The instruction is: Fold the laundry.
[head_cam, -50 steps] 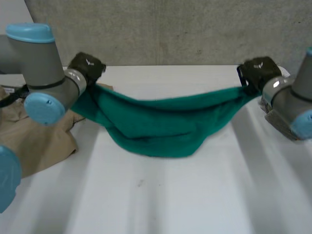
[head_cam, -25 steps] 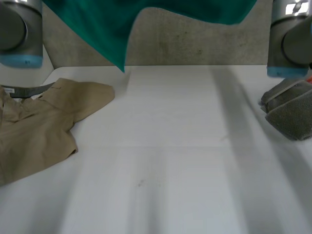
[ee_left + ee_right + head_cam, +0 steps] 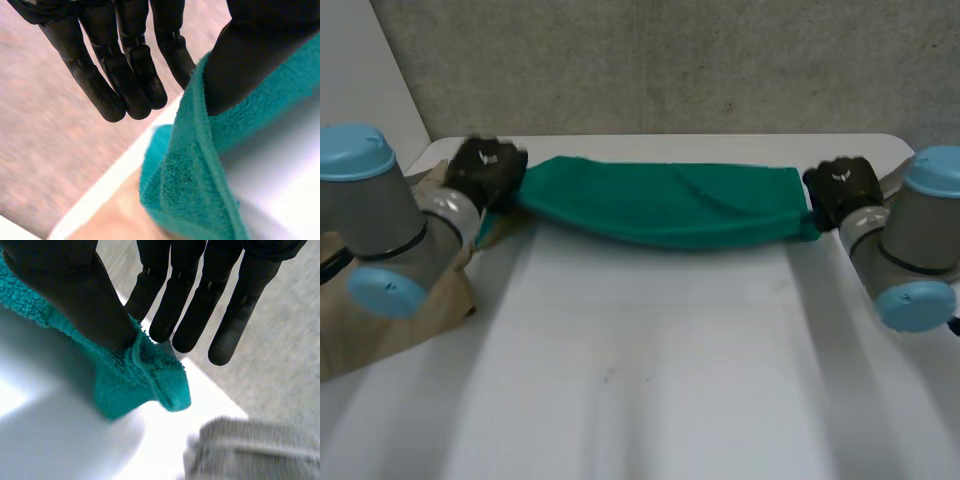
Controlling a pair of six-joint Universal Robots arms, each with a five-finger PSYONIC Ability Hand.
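Note:
A green towel (image 3: 665, 203) lies stretched in a band across the far part of the white table (image 3: 650, 350). My left hand (image 3: 485, 170) pinches its left end; in the left wrist view the thumb (image 3: 250, 60) presses the towel's edge (image 3: 200, 170) against straight fingers (image 3: 125, 75). At the towel's other end my right hand (image 3: 842, 190) holds on. There the thumb (image 3: 85, 295) clamps the towel's corner (image 3: 150, 375) against straight fingers (image 3: 200, 300).
A tan garment (image 3: 390, 300) lies crumpled at the table's left side under my left arm. A grey folded cloth (image 3: 250, 450) sits near my right hand at the table's right edge. A concrete wall stands behind the table.
Both hands swung the towel high up above the table, then brought it down. It now lies stretched flat at the far side instead of sagging between the hands.

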